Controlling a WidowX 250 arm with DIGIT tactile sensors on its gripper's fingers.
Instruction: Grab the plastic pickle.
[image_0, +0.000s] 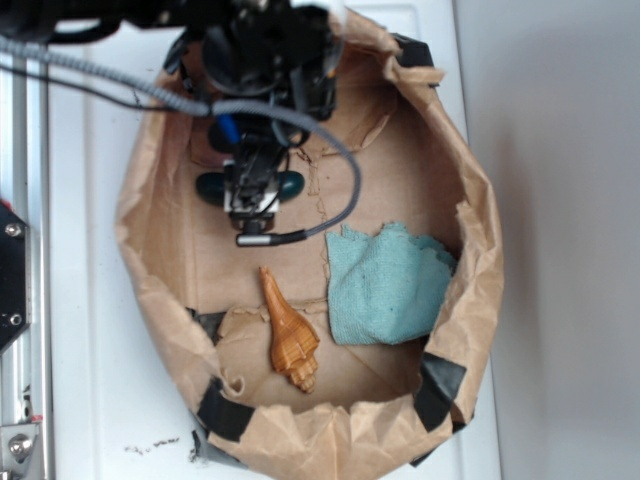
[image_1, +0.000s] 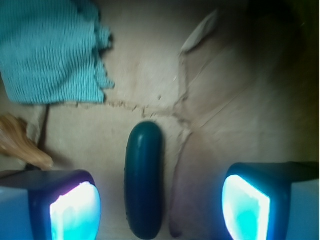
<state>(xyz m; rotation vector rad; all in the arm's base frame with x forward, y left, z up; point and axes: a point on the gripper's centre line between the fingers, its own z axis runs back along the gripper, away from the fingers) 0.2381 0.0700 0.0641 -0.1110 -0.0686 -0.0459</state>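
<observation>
Hovering over the pickle (image_1: 144, 180), the gripper (image_1: 160, 205) held its fingers (image_1: 75, 212) spread wide, one pad to each side of the dark green piece and neither touching it. The pickle lay flat on the brown paper floor of the box (image_0: 150, 230), towards the far side from the shell, its two rounded ends showing left and right of the arm in the exterior view. In the wrist view it sat nearer the left pad than the right, so a small shift towards it would likely centre the grasp before descending. Closing across the narrow width looked the sound choice; the glossy, rounded surface could squirt out if pinched off-centre or near an end. The floor around it was creased and torn but bare, leaving room for both pads to reach down. The cloth (image_0: 385, 285) and the shell (image_0: 290, 340) lay well apart from the pickle, nearer the opposite wall, and nothing seemed to block the approach.
</observation>
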